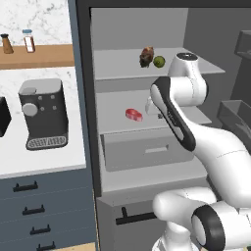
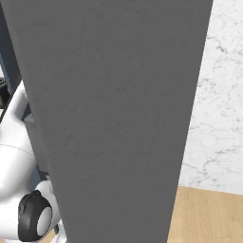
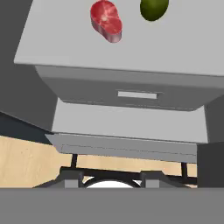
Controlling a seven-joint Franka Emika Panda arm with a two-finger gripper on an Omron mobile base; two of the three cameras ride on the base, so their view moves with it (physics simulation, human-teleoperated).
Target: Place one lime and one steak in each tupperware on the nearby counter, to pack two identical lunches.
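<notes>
I am at an open fridge. On its upper shelf lie a dark brown-red steak (image 1: pixel 146 56) and a lime (image 1: pixel 159 61) side by side. A bright red steak (image 1: pixel 134 114) rests on the middle shelf, and my gripper (image 1: pixel 150 106) hangs just right of it, fingertips hidden behind my forearm. The hand view looks down on that red steak (image 3: pixel 106 20) and another lime (image 3: pixel 154 9) beside it; nothing is in the gripper, which is open. The white counter (image 1: pixel 49 159) lies to the left. The tupperware is out of view.
A grey fridge drawer (image 1: pixel 147 149) sits under the middle shelf. A coffee machine (image 1: pixel 43 113) stands on the counter, with shakers on a wooden shelf (image 1: pixel 37 55) above. The fridge door (image 2: pixel 118 118) blocks the right base view; door bins (image 1: pixel 238 117) are at right.
</notes>
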